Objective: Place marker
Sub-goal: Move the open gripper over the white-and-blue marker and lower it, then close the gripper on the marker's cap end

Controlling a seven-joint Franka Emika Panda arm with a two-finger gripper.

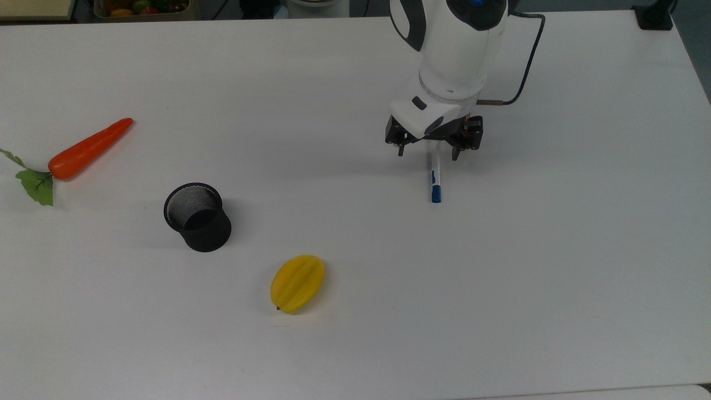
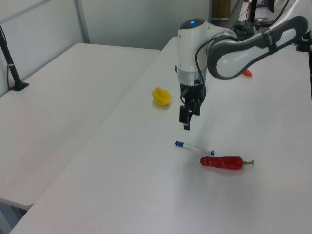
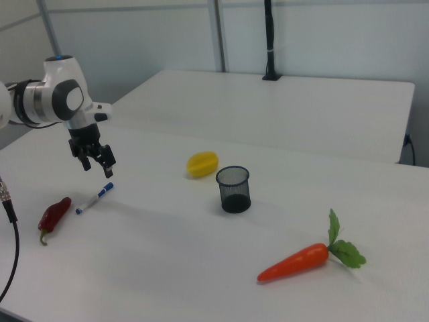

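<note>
The arm (image 2: 234,44) was built of glossy white rounded shells with dark grey bands at the joints. A small blue light (image 2: 192,22) glowed on top of the white wrist housing. Below it sat the gripper (image 1: 427,153), black and angular, with two short dark fingers (image 1: 400,149). A thin black cable (image 1: 527,66) looped out from the wrist's side into a small metal plug.
</note>
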